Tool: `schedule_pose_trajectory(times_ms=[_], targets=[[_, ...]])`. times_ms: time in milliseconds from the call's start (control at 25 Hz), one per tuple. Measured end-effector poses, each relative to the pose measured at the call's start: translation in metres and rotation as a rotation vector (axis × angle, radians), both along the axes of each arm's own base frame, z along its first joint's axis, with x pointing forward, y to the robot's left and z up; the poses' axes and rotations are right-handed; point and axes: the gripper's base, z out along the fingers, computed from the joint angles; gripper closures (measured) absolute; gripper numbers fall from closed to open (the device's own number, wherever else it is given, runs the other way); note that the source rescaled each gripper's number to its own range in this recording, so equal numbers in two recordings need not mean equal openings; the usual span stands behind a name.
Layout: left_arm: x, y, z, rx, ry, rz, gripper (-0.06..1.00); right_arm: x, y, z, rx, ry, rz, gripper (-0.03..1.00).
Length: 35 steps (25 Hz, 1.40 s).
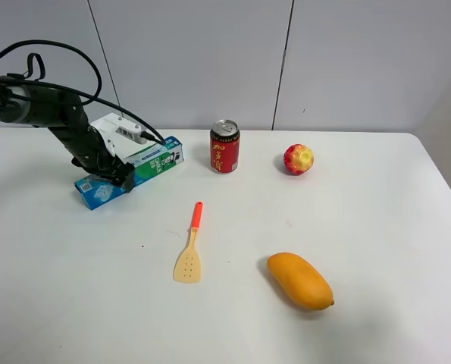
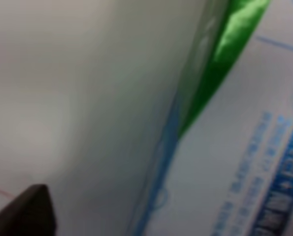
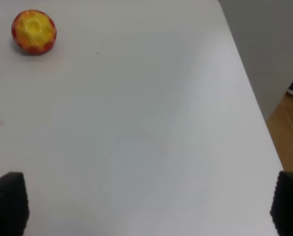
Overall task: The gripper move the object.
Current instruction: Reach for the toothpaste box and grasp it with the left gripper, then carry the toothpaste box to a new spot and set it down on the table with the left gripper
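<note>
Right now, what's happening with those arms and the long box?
Left gripper on toothpaste carton, grip unclear. Right gripper open, empty. Red can nearby, not touching carton.

The left gripper (image 1: pixel 124 180) is down at the long blue, white and green toothpaste carton (image 1: pixel 158 160), which fills the room right under and ahead of it. To its right the upright red drink can (image 1: pixel 225 146) stands near the carton's end, with a bare gap between them. Nearer the camera from this pincer, the white table (image 1: pixel 73 288) lies open as far as the orange-handled yellow plastic spatula (image 1: pixel 191 246), well apart. The right gripper (image 3: pixel 147 204) has its jaws wide apart over bare table. Only the red-and-yellow apple (image 3: pixel 34 31) stands well ahead of it, off to one side, and the table's edge runs along the opposite side.
</note>
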Motion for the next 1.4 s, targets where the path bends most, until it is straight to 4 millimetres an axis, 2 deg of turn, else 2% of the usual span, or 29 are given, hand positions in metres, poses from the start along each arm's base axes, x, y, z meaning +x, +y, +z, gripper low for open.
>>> schedule_pose_trajectory(times_ms=[120,360,520,640,800,1000,1160,1400], targets=[[0.000,0.000,0.000,-0.001,0.000,0.000,0.94,0.000,0.000,0.000,0.000,0.000,0.000,-0.03],[0.000,0.001,0.005,-0.007,0.000,0.020,0.92,0.000,0.000,0.000,0.000,0.000,0.000,-0.03],[-0.002,0.003,0.027,-0.028,-0.032,0.061,0.92,0.000,0.000,0.000,0.000,0.000,0.000,-0.03],[-0.004,0.005,0.060,-0.053,-0.097,0.099,0.92,0.000,0.000,0.000,0.000,0.000,0.000,-0.03],[-0.015,0.007,0.113,-0.098,-0.194,0.146,0.92,0.000,0.000,0.000,0.000,0.000,0.000,-0.03],[-0.042,0.004,0.182,-0.192,-0.315,0.170,0.92,0.000,0.000,0.000,0.000,0.000,0.000,-0.03],[-0.067,-0.021,0.212,-0.280,-0.319,0.120,0.92,0.000,0.000,0.000,0.000,0.000,0.000,-0.03],[-0.091,-0.084,0.211,-0.349,-0.245,-0.040,0.92,0.000,0.000,0.000,0.000,0.000,0.000,-0.03]])
